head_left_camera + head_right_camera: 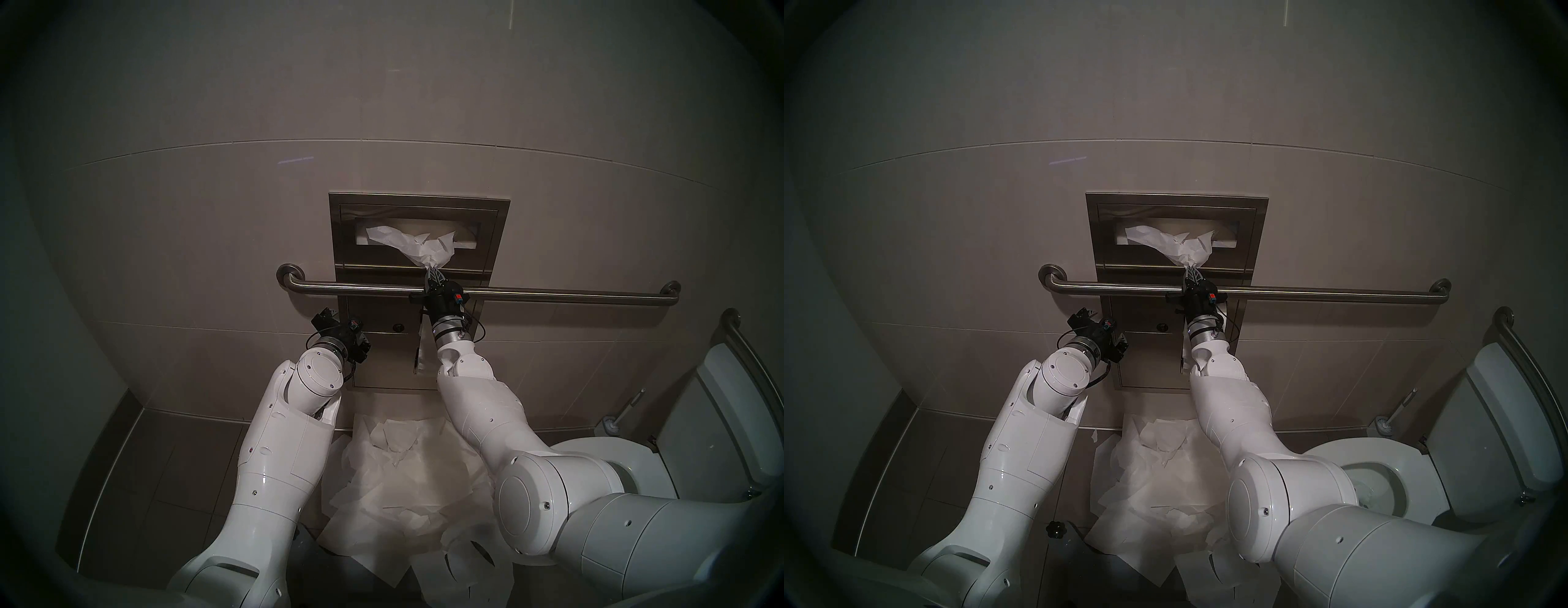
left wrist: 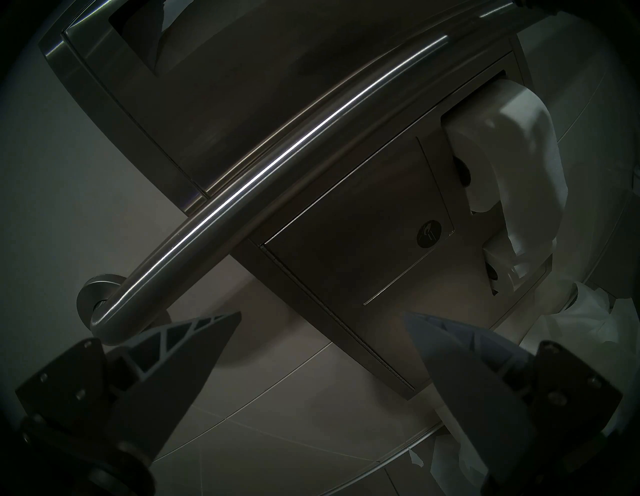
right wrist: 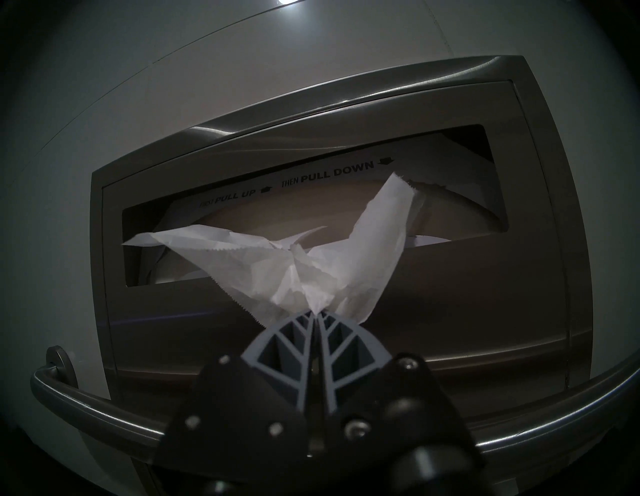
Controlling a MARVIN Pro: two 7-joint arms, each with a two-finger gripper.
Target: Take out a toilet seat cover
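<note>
your right tool (image 3: 316, 313) is pressed together on the bunched lower tip of the toilet seat cover (image 3: 294, 273), just below the centre of the right wrist view. from that pinch the sheet fans upward and outward into the slot of the steel dispenser (image 3: 540, 242), one wing running to the left end of the opening and the other rising toward the upper right, so most of the paper looks to be still inside and above your tool. in the head view the pinch sits just above the grab bar (image 1: 551, 294), with the wrist crossing in front of it near the middle of the frame. the coming pull probably has to go down and away from the wall, clear of that bar, and gently, since thin tissue held at one point may tear. your left tool (image 2: 322, 332) is spread and holds nothing, low and to the left of the slot, near the toilet paper roll (image 2: 485, 145); the right arm is plainly the nearer one.
</note>
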